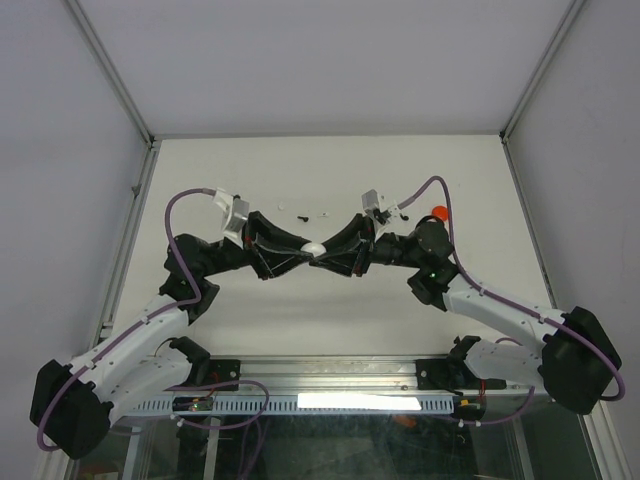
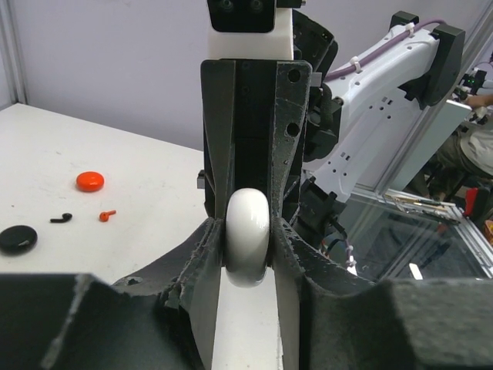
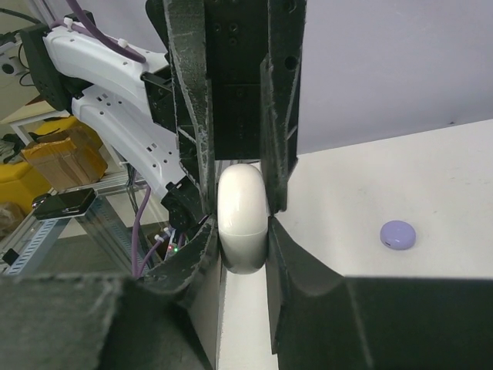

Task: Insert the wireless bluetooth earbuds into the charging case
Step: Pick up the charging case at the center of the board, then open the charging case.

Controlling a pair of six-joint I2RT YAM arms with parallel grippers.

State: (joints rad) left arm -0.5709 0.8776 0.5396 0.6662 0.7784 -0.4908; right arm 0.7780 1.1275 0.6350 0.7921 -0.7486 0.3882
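The white case (image 1: 314, 248) is pinched from both sides over the middle of the surface (image 1: 300, 320). The left hand (image 1: 303, 250) and the right hand (image 1: 327, 252) are each closed on it, fingertips meeting nose to nose. The case stands on edge, its flat faces pressed by the fingers. Its long axis runs left to right along the line of the two arms, and both wrist views see only its narrow rim. Both arms reach inward from their bases, elbows out, forearms nearly level.

In the left wrist view a black earbud (image 2: 62, 218) and a red earbud (image 2: 107, 215) lie flat on the surface just beside each other, stems roughly crosswise. They lie between a red case (image 2: 90, 181) and a black case (image 2: 17, 239). A lavender case (image 3: 398, 234) lies apart in the right wrist view. Bare surface stretches between the hands and the near rail.
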